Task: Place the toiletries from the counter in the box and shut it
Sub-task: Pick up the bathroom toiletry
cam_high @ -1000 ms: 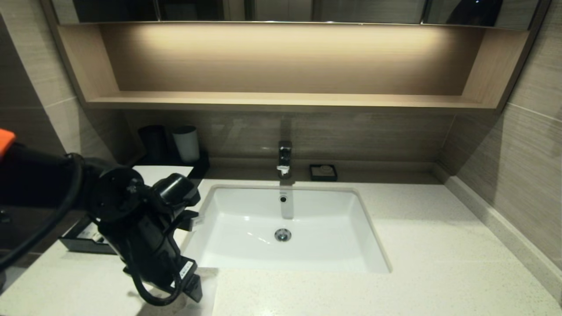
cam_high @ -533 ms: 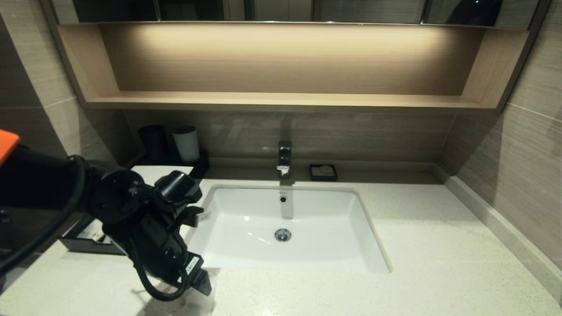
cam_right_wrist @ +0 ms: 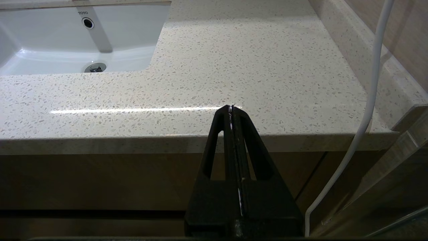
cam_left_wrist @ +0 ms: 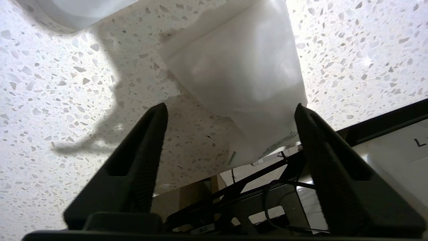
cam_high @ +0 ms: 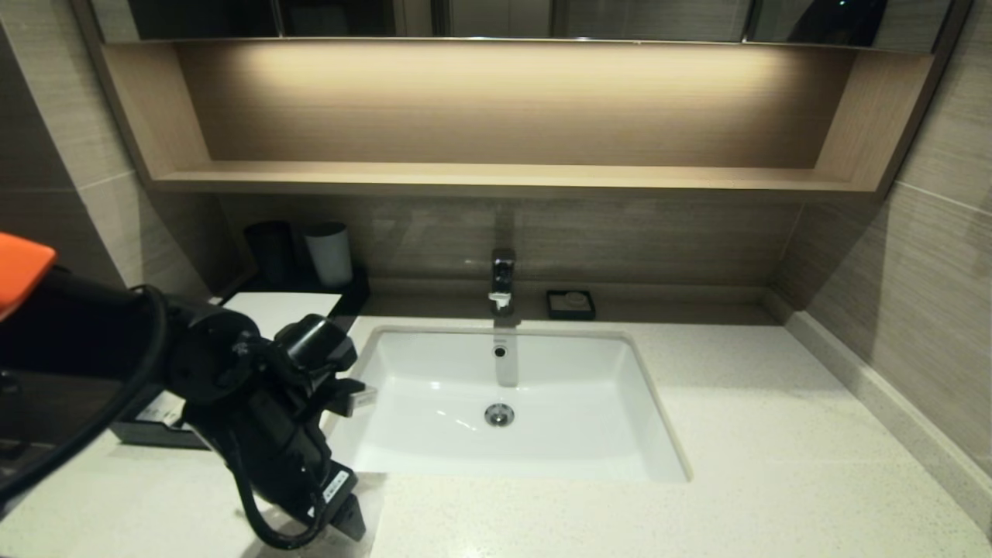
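Your left gripper point(cam_left_wrist: 230, 113) hangs over the front of the counter point(cam_high: 775, 465), just left of the sink point(cam_high: 589, 465), with its jaws spread wide and nothing between them. In the left wrist view a translucent white sachet point(cam_left_wrist: 240, 73) lies flat on the stone right below the jaws, one edge close to the counter's front lip; the jaws straddle its near end without touching it, so you can treat it as not yet grasped. In the head view the arm covers that spot and only a pale corner of plastic shows beside the gripper. The box point(cam_high: 155, 422) sits at the left of the counter behind the arm, its white top point(cam_high: 283, 306) visible and its drawer apparently pulled out, though the arm hides what is in it. You cannot tell from here how many packets are already stowed; no others show on the open stone. By my reading, the sachet remains to be picked and dropped in, then the drawer pushed shut. Your right gripper point(cam_right_wrist: 231, 108) waits higher than the counter's front edge, jaws pressed together and empty.
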Tool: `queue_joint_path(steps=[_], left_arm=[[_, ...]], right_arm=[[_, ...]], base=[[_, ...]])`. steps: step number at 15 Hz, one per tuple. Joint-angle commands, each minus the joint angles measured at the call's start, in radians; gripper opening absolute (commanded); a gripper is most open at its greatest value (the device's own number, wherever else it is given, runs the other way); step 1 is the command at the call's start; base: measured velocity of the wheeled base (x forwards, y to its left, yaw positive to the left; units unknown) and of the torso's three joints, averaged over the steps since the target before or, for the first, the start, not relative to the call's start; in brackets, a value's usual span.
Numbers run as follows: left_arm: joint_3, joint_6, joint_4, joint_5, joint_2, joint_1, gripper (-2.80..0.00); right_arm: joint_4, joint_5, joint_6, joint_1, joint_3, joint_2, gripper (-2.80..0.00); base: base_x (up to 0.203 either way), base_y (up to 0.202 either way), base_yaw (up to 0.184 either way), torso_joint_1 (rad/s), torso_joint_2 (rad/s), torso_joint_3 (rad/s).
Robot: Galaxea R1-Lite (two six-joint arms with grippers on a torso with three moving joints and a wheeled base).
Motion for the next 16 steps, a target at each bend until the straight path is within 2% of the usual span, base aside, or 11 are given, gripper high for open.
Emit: queue_joint_path(steps=[1,11,13,15,16], left_arm=[[0.008,0.015,0.003,0.0,0.009,0.0,-2.8],[-0.003,0.006,-0.006,0.007,-0.056,0.006,-2.8],[-0.03,-0.046,-0.028,0.055,-0.117,0.046,-2.8],[-0.078,-0.147,-0.045,0.133,-0.139,0.14,-2.8],[-0.097,-0.175,-0.047,0.158,-0.143,0.196,-2.8]], right_arm=[[0.001,0.0,0.0,0.0,0.0,0.0,-2.8],[0.001,-0.001,0.0,0.0,0.0,0.0,-2.8],[0.001,0.0,0.0,0.0,0.0,0.0,-2.8],[0.001,0.0,0.0,0.0,0.0,0.0,-2.8],[0.001,0.0,0.0,0.0,0.0,0.0,-2.8]], base=[[0.0,0.0,0.0,0.0,0.0,0.0],[0.0,0.0,0.0,0.0,0.0,0.0],[0.0,0.0,0.0,0.0,0.0,0.0],[0.0,0.0,0.0,0.0,0.0,0.0],[0.0,0.0,0.0,0.0,0.0,0.0]])
